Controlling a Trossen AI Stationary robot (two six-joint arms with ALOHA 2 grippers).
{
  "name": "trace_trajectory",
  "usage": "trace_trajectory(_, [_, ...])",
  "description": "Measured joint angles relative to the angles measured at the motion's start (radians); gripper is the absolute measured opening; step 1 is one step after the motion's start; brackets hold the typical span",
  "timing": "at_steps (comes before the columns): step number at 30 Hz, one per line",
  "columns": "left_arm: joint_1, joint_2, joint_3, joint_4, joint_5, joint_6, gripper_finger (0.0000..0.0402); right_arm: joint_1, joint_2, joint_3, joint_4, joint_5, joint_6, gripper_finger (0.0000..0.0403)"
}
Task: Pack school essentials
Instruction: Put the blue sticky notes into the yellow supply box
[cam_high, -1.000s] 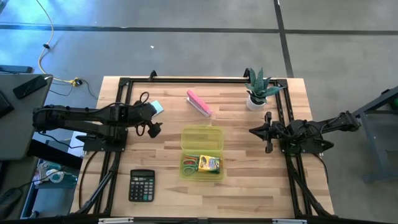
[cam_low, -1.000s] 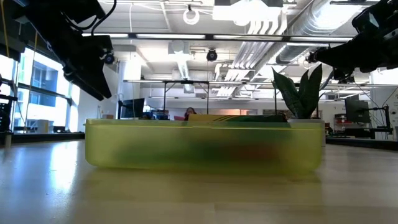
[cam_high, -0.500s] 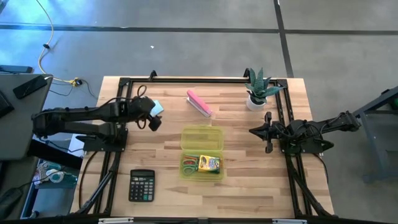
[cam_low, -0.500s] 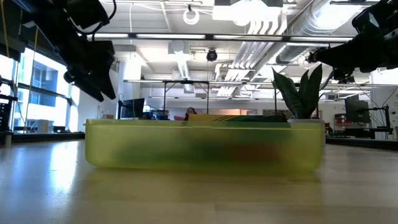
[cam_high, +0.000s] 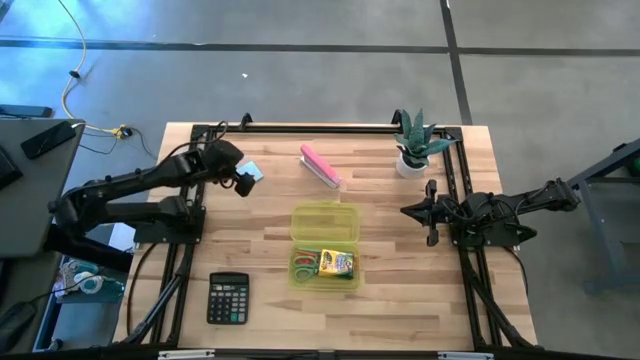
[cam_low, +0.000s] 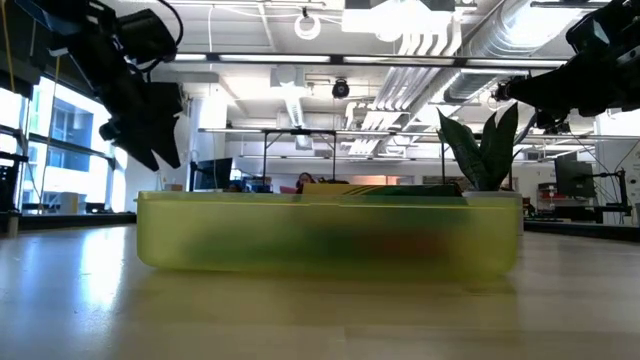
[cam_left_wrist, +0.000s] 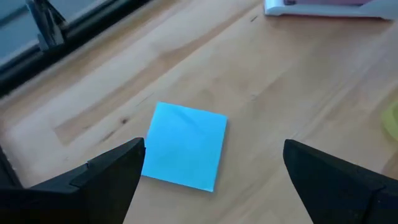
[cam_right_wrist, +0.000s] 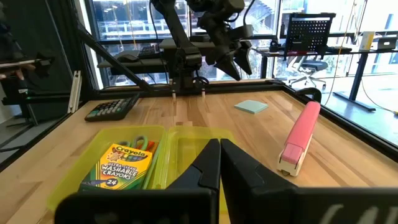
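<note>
A light-blue square note pad (cam_left_wrist: 186, 145) (cam_high: 254, 172) lies flat on the wooden table at the far left. My left gripper (cam_left_wrist: 214, 152) (cam_high: 240, 181) hangs open over it, one finger on either side, touching nothing. A crayon box (cam_high: 337, 263) (cam_right_wrist: 127, 165), green-handled scissors (cam_high: 303, 266) and orange-red pens (cam_right_wrist: 153, 151) lie in the near half of an open yellow-green case (cam_high: 325, 222) at mid-table. My right gripper (cam_high: 408, 211) (cam_right_wrist: 219, 163) waits shut at the right, pointing level toward the case.
A pink stapler lies on the table beyond the case. A potted plant (cam_high: 415, 146) stands at the far right, and a black calculator (cam_high: 228, 297) lies near the front left. Black frame rails (cam_high: 300, 128) run along the table's edges.
My left gripper has swung toward the table's far edge and rolled a little, coming over the note pad; it has stayed open. The note pad and the case's contents have not moved.
</note>
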Motion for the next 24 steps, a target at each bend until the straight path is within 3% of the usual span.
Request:
trace_trajectory(10, [0.105,0.149,0.035,-0.001,0.061,0.057,0.0372,0.000,0.000,0.000,0.000,0.000,0.000,0.0000])
trace_trajectory(17, [0.118,0.285,0.102,0.000,0.117,0.115,0.0372,0.000,0.000,0.000,0.000,0.000,0.000,0.0000])
trace_trajectory(24, [0.127,0.341,0.118,0.002,0.134,0.117,0.0394,0.000,0.000,0.000,0.000,0.000,0.000,0.0000])
